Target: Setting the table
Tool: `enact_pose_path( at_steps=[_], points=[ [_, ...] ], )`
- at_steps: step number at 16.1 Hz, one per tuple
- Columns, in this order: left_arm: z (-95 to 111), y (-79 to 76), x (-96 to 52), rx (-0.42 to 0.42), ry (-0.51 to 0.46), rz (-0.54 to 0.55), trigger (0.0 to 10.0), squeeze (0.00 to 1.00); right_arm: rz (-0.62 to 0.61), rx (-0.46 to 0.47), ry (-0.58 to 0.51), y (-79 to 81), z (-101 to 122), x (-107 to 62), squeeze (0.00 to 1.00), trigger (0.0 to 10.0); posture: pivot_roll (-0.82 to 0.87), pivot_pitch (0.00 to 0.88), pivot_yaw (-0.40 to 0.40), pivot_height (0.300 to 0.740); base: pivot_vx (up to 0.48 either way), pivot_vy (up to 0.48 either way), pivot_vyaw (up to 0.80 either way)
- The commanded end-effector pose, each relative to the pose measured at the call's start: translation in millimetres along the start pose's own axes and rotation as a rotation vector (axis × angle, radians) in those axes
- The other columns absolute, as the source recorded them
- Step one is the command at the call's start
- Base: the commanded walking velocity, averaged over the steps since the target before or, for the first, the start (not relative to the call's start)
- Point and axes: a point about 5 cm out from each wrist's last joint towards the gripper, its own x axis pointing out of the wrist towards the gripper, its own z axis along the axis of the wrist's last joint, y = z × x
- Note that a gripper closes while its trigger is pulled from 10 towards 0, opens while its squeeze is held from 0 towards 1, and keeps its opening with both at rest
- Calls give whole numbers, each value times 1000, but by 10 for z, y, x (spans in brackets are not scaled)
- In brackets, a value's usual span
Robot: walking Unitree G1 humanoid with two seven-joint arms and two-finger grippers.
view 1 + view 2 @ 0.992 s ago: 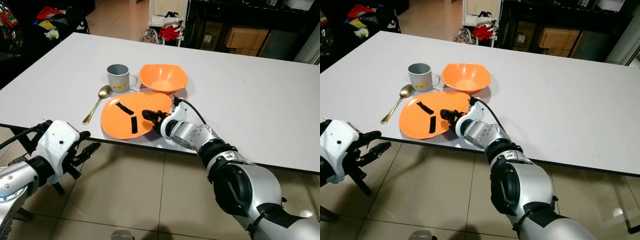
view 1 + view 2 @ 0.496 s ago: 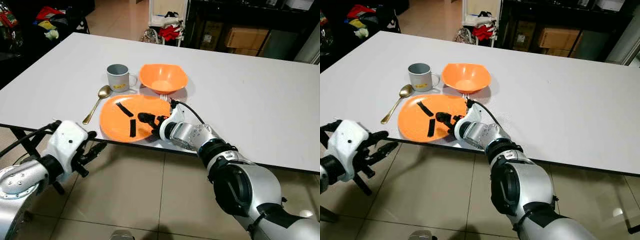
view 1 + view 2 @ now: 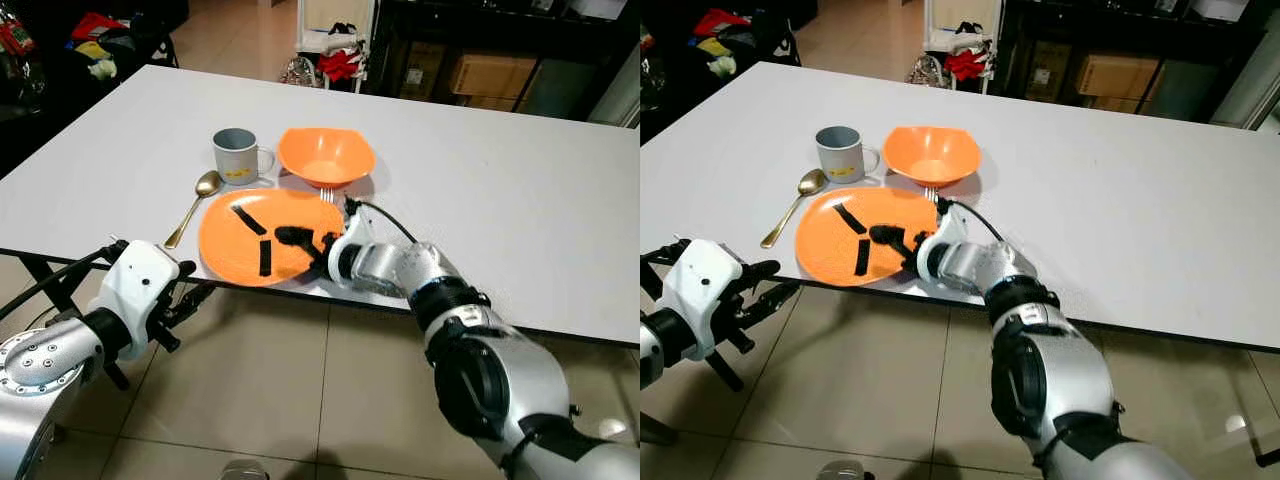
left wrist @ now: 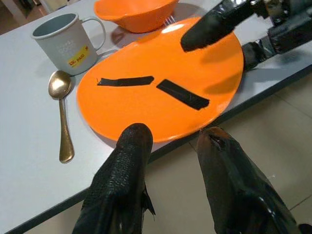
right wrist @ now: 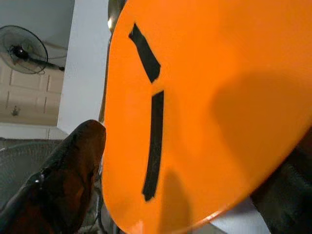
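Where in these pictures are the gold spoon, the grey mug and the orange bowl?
gold spoon (image 3: 208, 183): left eye view, on its bowl end.
grey mug (image 3: 236, 158): left eye view, on its outer wall.
orange bowl (image 3: 932, 153): right eye view, on its inside.

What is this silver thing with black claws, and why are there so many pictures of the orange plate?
It is a robot setting a table. Two pictures come from its head, looking down. Two come from small cameras on its wrists, so the black jaws look huge there. On the white table lie an orange plate with two black tape strips, an orange bowl, a grey mug and a gold spoon. The right gripper reaches over the plate, one finger above and one at its edge. The left gripper waits open just off the table edge, holding nothing.
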Motion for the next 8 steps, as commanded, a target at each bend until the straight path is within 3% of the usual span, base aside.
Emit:
enact_pose_path(
  at_steps=[1, 8],
  points=[
    [8, -18, 30, 9, -7, -2, 10000, 0, 10, -16, -17, 32, 67, -35, 1000, 10000, 255, 0, -34, 740, 0, 0, 0],
    [3, -18, 63, 19, -6, 1, 10000, 0, 10, -58, 22, 42, 1, -135, 1000, 10000, 255, 0, -35, 740, 0, 0, 0]
  ],
)
